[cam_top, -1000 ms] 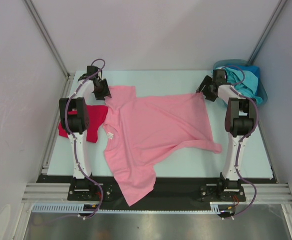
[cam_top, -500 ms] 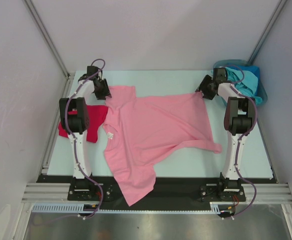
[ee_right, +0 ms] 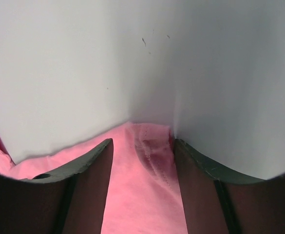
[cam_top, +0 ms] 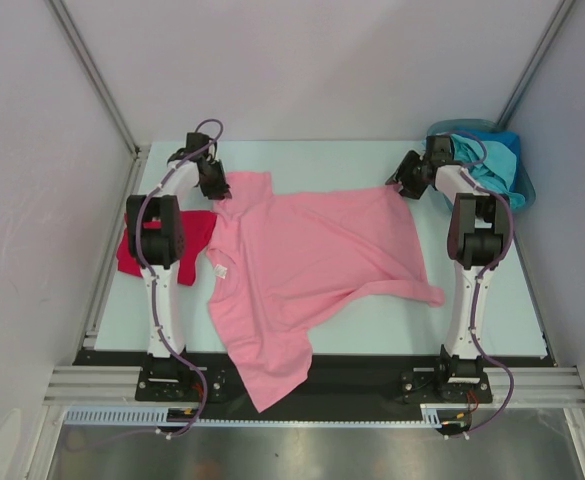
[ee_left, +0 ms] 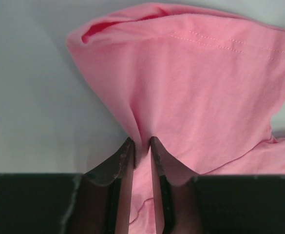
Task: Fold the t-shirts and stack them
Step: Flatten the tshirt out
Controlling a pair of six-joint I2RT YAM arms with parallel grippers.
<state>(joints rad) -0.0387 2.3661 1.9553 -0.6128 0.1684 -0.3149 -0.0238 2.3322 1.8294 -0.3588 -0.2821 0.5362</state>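
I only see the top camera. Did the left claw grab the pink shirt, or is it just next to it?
Observer: It has hold of it. The left wrist view shows the left gripper pinching a pucker of the pink t-shirt.
Operator: And the right claw?
Observer: In its wrist view the right gripper is open, with the shirt's stitched corner lying in the gap.
Operator: Which bit does the left one have?
Observer: Cloth near the sleeve opening, which gapes a little.
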